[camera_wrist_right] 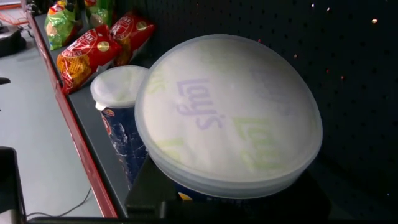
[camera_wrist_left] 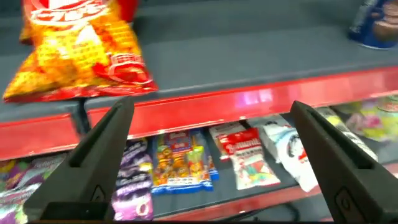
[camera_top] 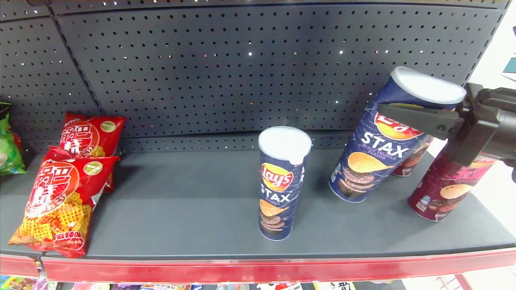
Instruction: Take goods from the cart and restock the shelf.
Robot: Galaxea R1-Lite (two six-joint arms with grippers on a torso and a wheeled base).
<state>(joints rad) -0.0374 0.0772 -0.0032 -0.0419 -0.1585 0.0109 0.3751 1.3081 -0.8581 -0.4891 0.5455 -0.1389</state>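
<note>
The tall dark blue crisp can with a white plastic lid [camera_top: 377, 157] is at the right of the dark grey shelf [camera_top: 181, 201]. It is tilted, with its long axis running from the base low on the left up to the lid high on the right. I can't tell whether the base rests on the shelf board or hangs just above it.

The right pincer [camera_top: 407, 114] is clamped on this can just under the lid. One black finger lies across the front of the label and the other is hidden behind the can. From the wrist, the lid [camera_wrist_right: 227, 115] sits just beyond the pincer.

A second dark blue can of the same kind [camera_top: 281, 185] stands upright mid-shelf, well apart from the held one. A maroon can [camera_top: 443, 189] at the right is half hidden behind the pincer. Another reddish can behind the held one is too covered to make out.

Two red snack bags [camera_top: 56, 201] lie at the left end, and a green bag [camera_top: 8, 145] is cut off by the edge.

The left pincer [camera_wrist_left: 211, 109] hangs before the shelf's red front lip [camera_top: 242, 270], its fingers spread apart and holding nothing. Mixed colourful packets [camera_wrist_left: 186, 162] are on the shelf below.
</note>
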